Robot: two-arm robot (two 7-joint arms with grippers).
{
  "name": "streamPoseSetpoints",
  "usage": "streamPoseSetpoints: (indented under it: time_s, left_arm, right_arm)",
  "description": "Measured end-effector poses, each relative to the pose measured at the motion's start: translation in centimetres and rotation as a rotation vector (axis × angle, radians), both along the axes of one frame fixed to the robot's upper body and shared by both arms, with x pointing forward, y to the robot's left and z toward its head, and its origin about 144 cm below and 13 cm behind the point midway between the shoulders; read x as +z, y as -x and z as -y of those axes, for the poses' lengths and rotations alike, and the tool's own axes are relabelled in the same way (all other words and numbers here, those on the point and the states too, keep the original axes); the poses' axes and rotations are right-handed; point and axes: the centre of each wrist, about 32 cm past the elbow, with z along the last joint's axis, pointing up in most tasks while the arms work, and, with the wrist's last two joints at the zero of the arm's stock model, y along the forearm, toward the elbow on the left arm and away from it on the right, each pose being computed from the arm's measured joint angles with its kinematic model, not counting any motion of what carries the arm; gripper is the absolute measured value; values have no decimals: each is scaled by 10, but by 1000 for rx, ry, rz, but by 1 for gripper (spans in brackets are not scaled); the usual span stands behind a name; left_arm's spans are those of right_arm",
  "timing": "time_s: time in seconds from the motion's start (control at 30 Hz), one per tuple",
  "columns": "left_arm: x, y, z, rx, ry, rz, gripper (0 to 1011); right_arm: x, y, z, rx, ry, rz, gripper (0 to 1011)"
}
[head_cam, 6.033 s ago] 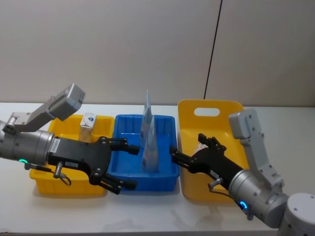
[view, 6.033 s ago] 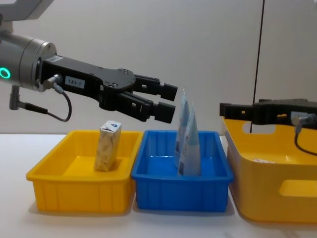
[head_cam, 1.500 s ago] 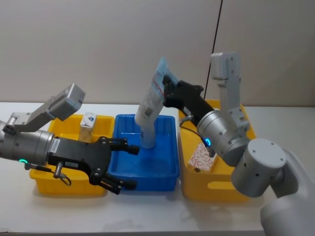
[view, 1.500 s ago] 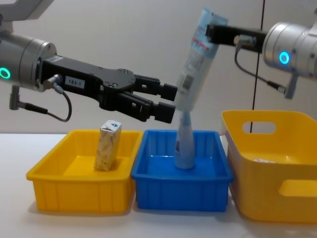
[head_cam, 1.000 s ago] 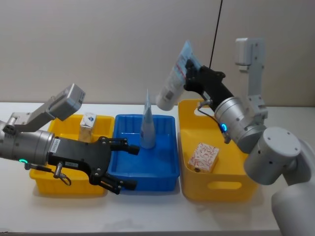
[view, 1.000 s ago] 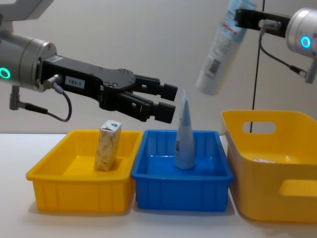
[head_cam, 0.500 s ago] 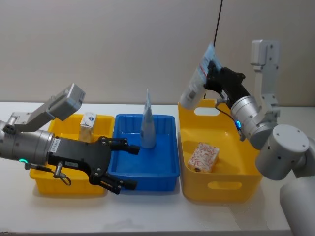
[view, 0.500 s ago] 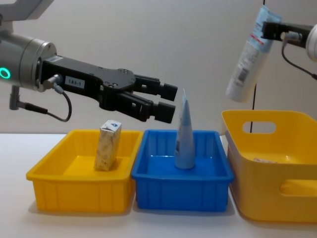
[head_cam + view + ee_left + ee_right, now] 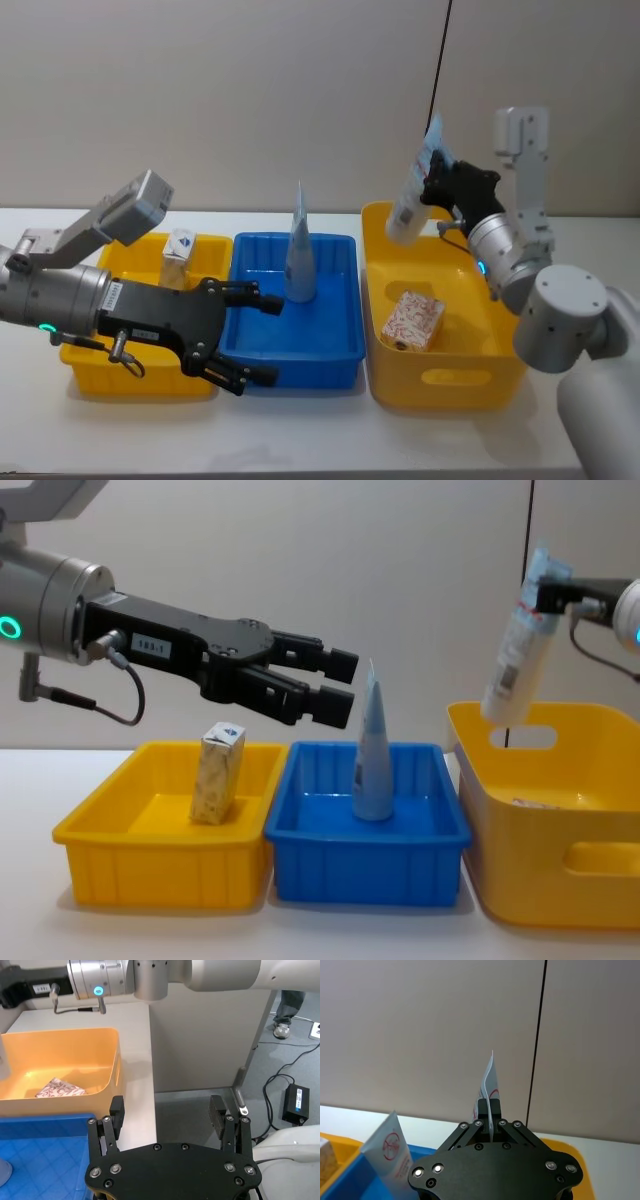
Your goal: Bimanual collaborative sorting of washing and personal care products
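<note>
Table (image 9: 300, 430), white, w/ three plastic bins in a row across it. Biggest is the deep yellow plastic bin with handle cutouts (image 9: 445, 375) on the robot's right. In the middle sits the shallow blue plastic tray (image 9: 340, 345), and on the left the shallow yellow plastic tray (image 9: 140, 380); the three stand side by side, close together.

Left arm reaches in from the left. Its black left gripper (image 9: 258, 336) hangs above the near left corner of the blue tray, fingers spread wide, nothing between them. Left wrist view looks past those spread fingers (image 9: 116, 1112) to the deep yellow bin.

Right arm comes from the right, elbow high. Its right gripper (image 9: 440, 183) is pinching the flat crimped end of a pale blue tapered squeeze tube (image 9: 412, 200). Tube hangs cap end down, tilted, above the back left part of the deep yellow bin, not touching it. Chest view shows it (image 9: 518, 660) clear above the bin's rim.

Inside the deep yellow bin lies a white carton with red leafy pattern (image 9: 413, 321), on the bin floor toward its left wall.

A second pale blue tapered squeeze tube (image 9: 298, 250) stands upright on its cap in the back half of the blue tray.

Smallest: a cream-yellow carton with a blue top mark (image 9: 179, 257), upright in the back of the shallow yellow tray.
</note>
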Motion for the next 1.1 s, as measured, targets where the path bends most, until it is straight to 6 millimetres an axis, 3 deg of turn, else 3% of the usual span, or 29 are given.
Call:
streamPoseSetpoints:
  time_s: [0.53,0.67,1.1]
  left_arm:
    - [0,0,0,0,0,0,1001]
    - [0,0,0,0,0,0,1001]
    - [0,0,0,0,0,0,1001]
  right_arm:
    - [-34,-18,-14,-61,77,-36,0]
    - [-40,-20,-15,-75,90,-31,56]
    - [-37,-17,-14,-61,73,-10,460]
